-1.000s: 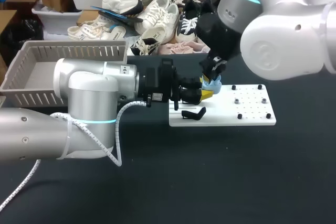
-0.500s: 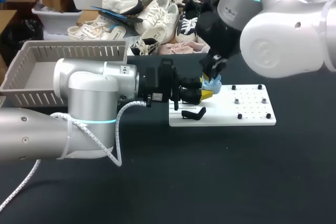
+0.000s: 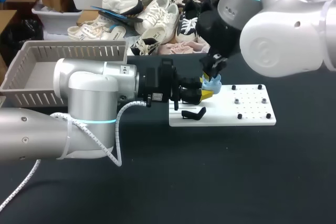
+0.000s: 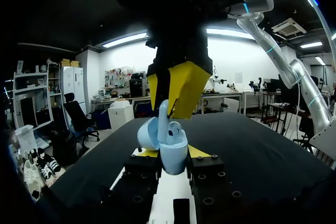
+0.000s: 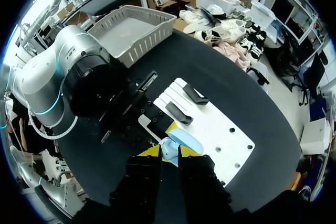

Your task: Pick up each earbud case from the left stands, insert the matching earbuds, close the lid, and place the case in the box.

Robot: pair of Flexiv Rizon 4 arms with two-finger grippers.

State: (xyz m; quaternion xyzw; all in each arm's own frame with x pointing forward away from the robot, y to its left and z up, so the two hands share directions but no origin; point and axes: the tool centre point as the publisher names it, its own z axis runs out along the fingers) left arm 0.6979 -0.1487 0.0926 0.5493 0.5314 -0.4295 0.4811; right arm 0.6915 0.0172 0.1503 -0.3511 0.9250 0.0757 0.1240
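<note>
The pale blue case (image 4: pixel 173 153) is clamped from both sides in the left jaws, over the end of the white board (image 3: pixel 252 115) nearest the left arm (image 3: pixel 89 108). Its lid (image 4: pixel 148 136) hangs open to one side, and a pale blue earbud (image 4: pixel 175 128) sits inside the case. The right jaws point down just above the case's opening; they pinch something pale blue. A black stand (image 3: pixel 193 114) lies on the board beside the left jaws. The grey basket (image 3: pixel 26 94) sits on the tabletop (image 3: pixel 220 177), well apart from the case, beyond the left arm
</note>
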